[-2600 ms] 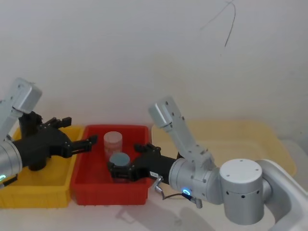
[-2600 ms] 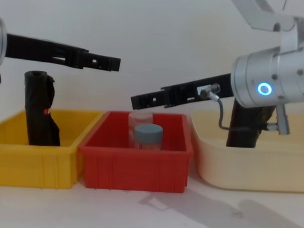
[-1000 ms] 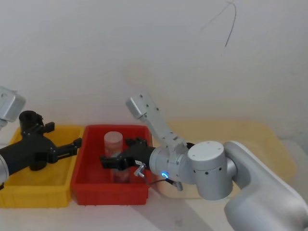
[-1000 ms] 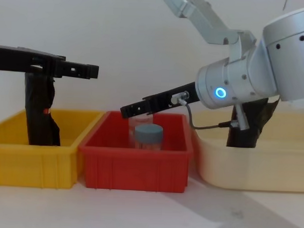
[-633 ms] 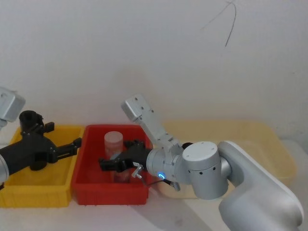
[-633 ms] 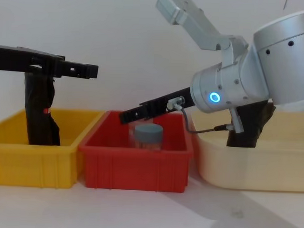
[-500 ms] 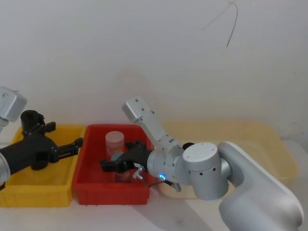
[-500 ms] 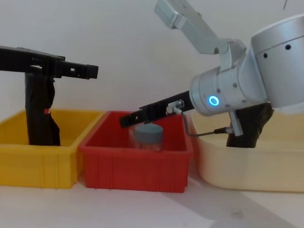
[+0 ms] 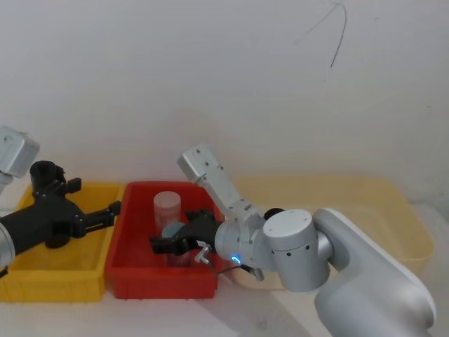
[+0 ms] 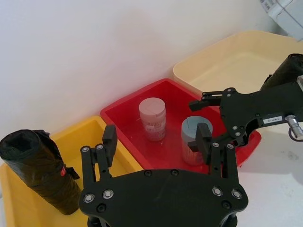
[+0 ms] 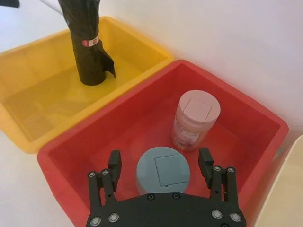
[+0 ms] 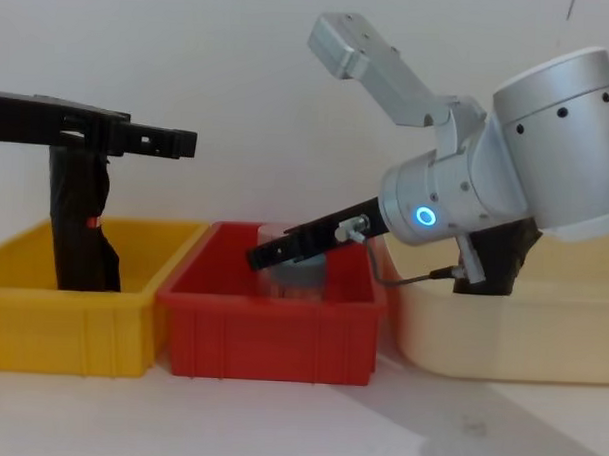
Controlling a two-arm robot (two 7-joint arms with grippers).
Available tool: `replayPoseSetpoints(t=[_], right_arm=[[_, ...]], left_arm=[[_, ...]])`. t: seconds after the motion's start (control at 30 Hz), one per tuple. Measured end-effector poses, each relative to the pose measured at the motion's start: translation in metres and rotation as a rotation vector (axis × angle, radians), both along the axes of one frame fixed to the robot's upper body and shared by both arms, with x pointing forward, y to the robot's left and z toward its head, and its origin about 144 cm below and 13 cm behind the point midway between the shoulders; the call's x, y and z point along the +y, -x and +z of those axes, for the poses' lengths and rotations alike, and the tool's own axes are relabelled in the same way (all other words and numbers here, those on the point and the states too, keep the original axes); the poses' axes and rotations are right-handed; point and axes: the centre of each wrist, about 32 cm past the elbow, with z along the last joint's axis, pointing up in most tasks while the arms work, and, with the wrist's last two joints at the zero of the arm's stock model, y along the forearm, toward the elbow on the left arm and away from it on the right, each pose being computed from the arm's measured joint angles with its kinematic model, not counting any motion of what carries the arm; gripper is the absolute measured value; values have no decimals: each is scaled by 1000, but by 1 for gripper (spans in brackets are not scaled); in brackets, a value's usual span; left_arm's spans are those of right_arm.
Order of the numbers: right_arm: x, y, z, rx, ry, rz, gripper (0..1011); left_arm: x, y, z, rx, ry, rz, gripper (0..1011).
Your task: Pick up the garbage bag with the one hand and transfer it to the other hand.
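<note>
The right gripper [image 11: 160, 166], the one on the blue-ringed wrist, is reaching down into the red bin [image 9: 133, 270] with its jaws spread wide, straddling the blue-lidded jar [image 11: 163, 173] without closing on it. In the chest view its fingers [image 12: 284, 250] are slanting down across the front of that jar, just beside the pale pink-lidded jar [image 11: 195, 118], which is standing upright a little further back in the same bin.

The left gripper [image 10: 156, 140] is hovering released over the yellow bin [image 12: 41, 329], fingers parted and holding nothing. Below it a black roll with a small red-orange mark [image 12: 76, 230] is standing upright in that bin.

The garbage bag [image 12: 499, 257], the unmarked black roll, is sitting in the cream tub [image 12: 541, 341] on the robot's right, mostly hidden behind the right arm's silver wrist; neither gripper is touching it. All three containers are sitting side by side on the white surface [image 12: 298, 423].
</note>
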Motion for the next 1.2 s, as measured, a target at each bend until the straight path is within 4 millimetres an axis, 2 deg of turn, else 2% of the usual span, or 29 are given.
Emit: replayPoseSetpoints(t=[0.63, 0.8, 1.03, 1.2], right_arm=[[-1, -8, -9, 33, 17, -4, 993], [-2, -9, -10, 39, 16, 1, 909], [-2, -9, -9, 39, 9, 10, 687], [-3, -7, -6, 32, -2, 13, 659]], left_arm=[[0, 0, 0, 0, 0, 0, 1001], [0, 0, 0, 0, 0, 0, 1001], [0, 0, 0, 0, 0, 0, 1001], [0, 0, 0, 0, 0, 0, 1001]])
